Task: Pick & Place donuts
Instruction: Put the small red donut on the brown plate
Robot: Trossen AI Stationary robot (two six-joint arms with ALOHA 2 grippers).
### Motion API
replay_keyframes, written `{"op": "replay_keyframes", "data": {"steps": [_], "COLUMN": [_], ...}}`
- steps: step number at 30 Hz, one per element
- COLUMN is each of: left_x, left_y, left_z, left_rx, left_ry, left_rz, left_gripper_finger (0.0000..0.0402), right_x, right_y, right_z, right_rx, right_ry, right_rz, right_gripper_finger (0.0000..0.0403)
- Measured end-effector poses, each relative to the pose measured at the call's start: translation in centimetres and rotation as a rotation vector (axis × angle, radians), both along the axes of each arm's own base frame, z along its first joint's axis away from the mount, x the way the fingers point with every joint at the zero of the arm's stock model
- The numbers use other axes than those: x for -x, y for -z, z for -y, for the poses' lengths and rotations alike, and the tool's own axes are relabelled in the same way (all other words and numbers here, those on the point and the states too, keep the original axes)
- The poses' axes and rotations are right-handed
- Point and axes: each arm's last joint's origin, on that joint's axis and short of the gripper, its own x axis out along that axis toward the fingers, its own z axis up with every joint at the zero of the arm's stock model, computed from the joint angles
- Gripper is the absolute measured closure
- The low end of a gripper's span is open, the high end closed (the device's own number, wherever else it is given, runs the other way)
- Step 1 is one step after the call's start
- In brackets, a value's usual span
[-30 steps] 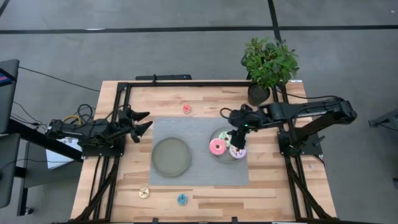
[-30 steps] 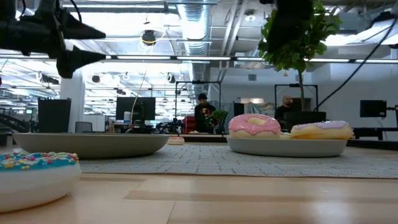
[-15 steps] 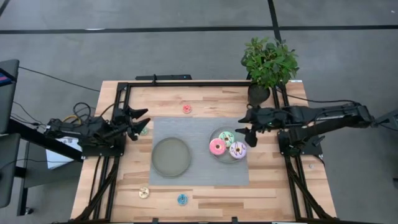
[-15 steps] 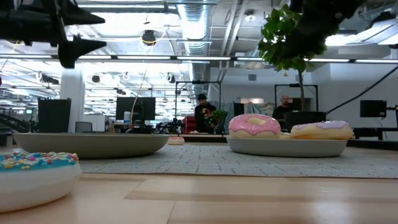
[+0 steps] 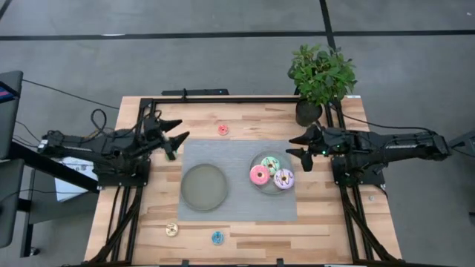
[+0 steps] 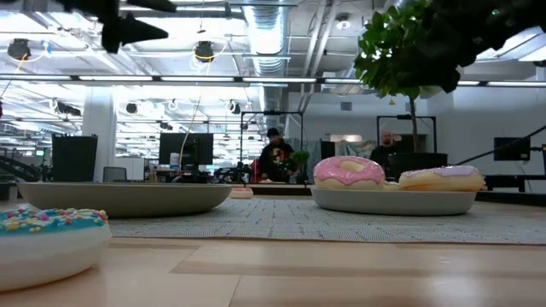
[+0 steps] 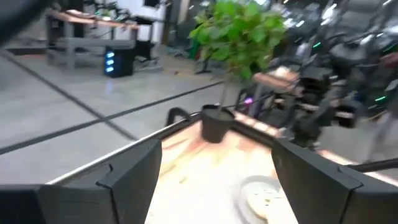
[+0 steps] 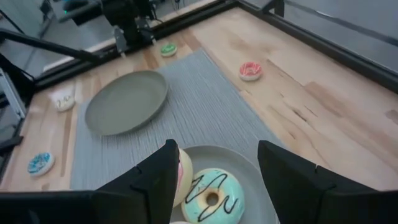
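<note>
high view: left hand [image 5: 177, 136] spread wide, empty, hanging over the table [image 5: 245, 115] at the mat's [image 5: 237, 152] left far corner; it has swung out toward the middle since a second ago. right hand [image 5: 300, 147] partly open, empty, now pulled back off the right plate [image 5: 261, 160] to just beside its right rim; a second ago it was down over the donuts. pink donut [image 5: 259, 175], green-white donut [image 5: 270, 165] and white-purple donut [image 5: 284, 178] lie flat on that plate, holes up, no long axis. left plate [image 5: 205, 186] bare. red donut [image 5: 223, 130] on the far wood, cream donut [image 5: 171, 229] and blue donut [image 5: 217, 237] near the front edge. low view: pink donut and white-purple one flat on the right plate, blue donut close at front left; left hand has risen to the top edge. left wrist view: fingers [image 7: 134, 174] wide, potted plant [image 7: 233, 56] ahead, blurred. right wrist view: fingers [image 8: 163, 171] apart, nothing between them, green-white donut below, small green donut [image 8: 168, 49] beyond the mat.
</note>
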Motion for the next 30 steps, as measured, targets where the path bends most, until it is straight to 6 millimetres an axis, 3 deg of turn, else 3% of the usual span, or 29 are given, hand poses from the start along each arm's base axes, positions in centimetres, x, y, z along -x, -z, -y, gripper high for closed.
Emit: {"op": "replay_keyframes", "data": {"steps": [8, 14, 21, 30], "left_x": [-4.0, -7.4, -11.2, -15.4], "left_y": [-4.6, -5.7, -4.6, -1.0], "left_z": [-2.4, -5.3, -8.9, -13.0], "left_rx": [-0.008, 0.037, 0.123, 0.212], "left_ry": [-0.074, -0.005, 0.058, 0.123], "left_rz": [-0.137, -0.248, -0.348, -0.478], "left_gripper_finger": [0.0104, 0.0104, 0.0104, 0.0104], "right_x": [1.2, 2.2, 3.6, 4.9], "right_y": [1.4, 2.1, 2.7, 3.9], "right_z": [-0.1, -0.1, -0.1, -0.1], "right_rx": [-0.036, -0.036, -0.035, -0.064], "right_ry": [-0.002, -0.005, -0.007, 0.001], "right_rz": [0.058, 0.158, 0.240, 0.316], "right_gripper_finger": [0.0194, 0.0194, 0.0194, 0.0194]}}
